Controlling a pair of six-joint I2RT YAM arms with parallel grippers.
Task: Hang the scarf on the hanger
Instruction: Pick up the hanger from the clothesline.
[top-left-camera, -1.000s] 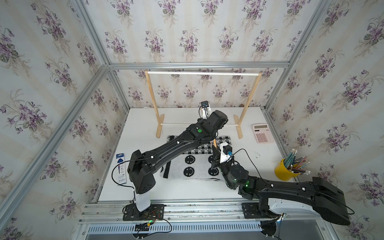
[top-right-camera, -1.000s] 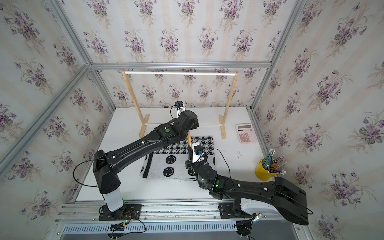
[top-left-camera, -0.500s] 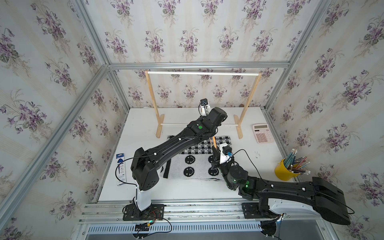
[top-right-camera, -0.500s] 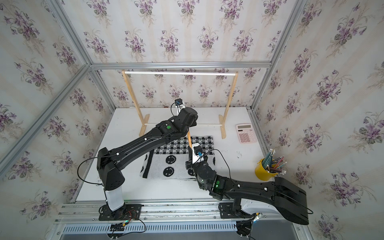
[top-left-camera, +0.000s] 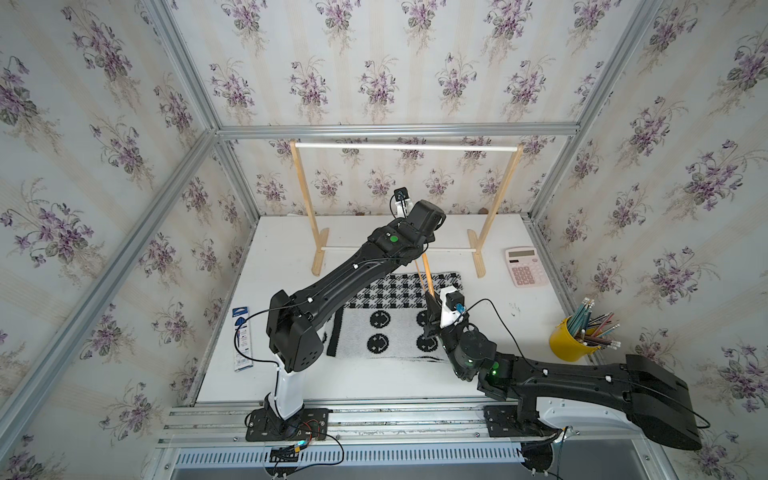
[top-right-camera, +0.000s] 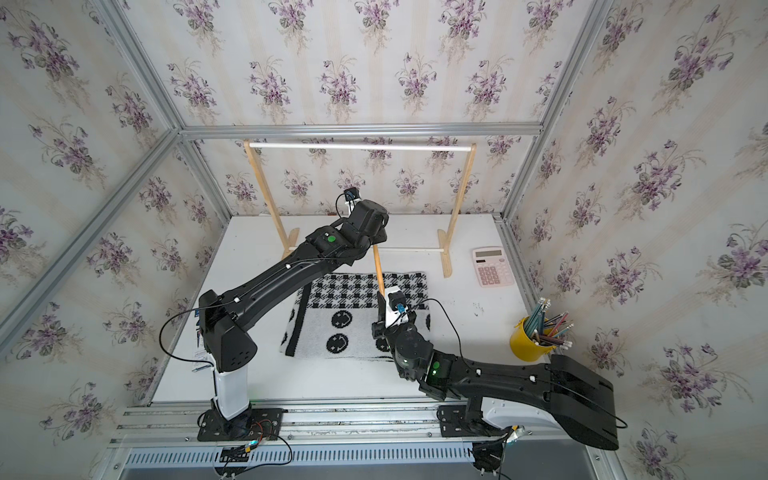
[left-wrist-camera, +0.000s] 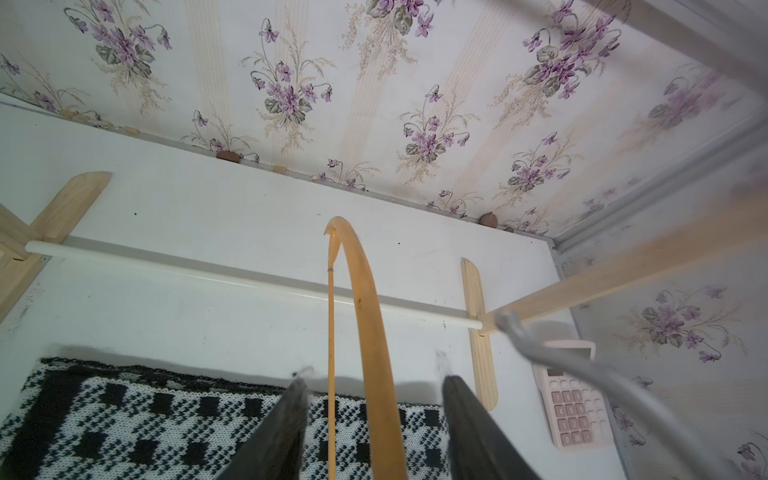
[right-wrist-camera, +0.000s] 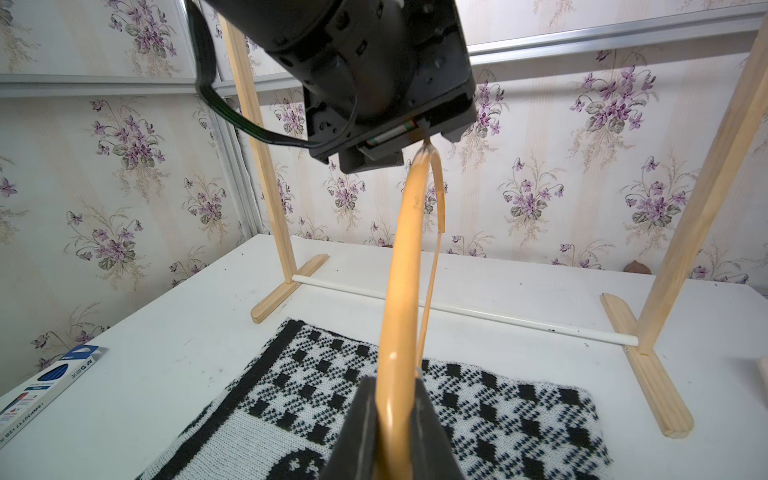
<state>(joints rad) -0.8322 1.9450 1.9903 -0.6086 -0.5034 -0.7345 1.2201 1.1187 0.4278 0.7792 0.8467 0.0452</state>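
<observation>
The scarf (top-left-camera: 395, 316) (top-right-camera: 353, 307) lies flat on the white table, houndstooth half toward the back and smiley-face half toward the front. My right gripper (right-wrist-camera: 392, 382) (top-left-camera: 430, 303) is shut on the hanger (right-wrist-camera: 401, 270) (top-left-camera: 427, 274) and holds it above the scarf, slanting up toward the back. The hanger's (left-wrist-camera: 365, 311) upper end passes between the fingers of my left gripper (left-wrist-camera: 374, 376). That gripper is open, with a gap on each side of the wood. In both top views the left arm's wrist hides its fingers.
The big wooden rack (top-left-camera: 405, 146) with white rods stands along the back of the table. A pink calculator (top-left-camera: 525, 266) lies at the right and a yellow cup of pencils (top-left-camera: 571, 343) stands nearer the front. A blue-and-white box (top-left-camera: 242, 336) lies at the left edge.
My left wrist has shifted a little toward the back rack. The right arm, the hanger and the scarf have stayed in place.
</observation>
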